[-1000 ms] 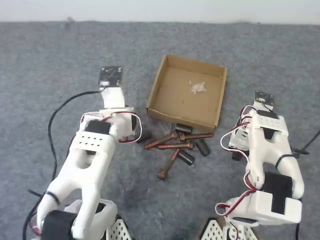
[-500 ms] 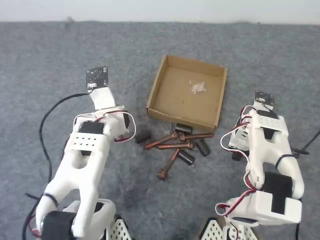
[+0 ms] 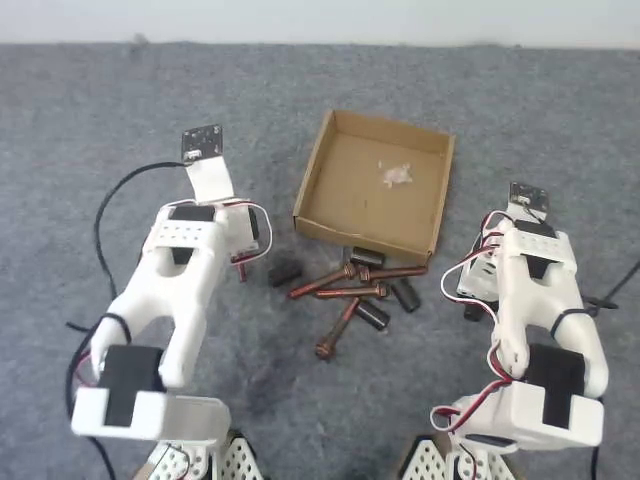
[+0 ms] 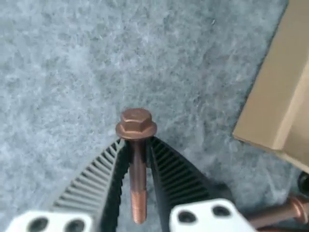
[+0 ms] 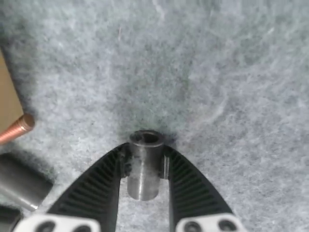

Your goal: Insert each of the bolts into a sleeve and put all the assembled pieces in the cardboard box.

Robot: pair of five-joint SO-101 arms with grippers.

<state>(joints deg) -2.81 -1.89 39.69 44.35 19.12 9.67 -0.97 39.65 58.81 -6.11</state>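
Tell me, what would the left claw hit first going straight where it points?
The bolt in the left gripper would probably meet grey carpet first; the cardboard box lies off to one side.

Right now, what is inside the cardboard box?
The cardboard box holds just a small whitish scrap on its floor; the loose bolts and sleeves lie outside it. Its near wall hides a thin strip of floor behind it.

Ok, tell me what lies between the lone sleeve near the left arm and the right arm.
High view: between the lone sleeve and the right arm lies a loose pile of four copper bolts and three black sleeves.
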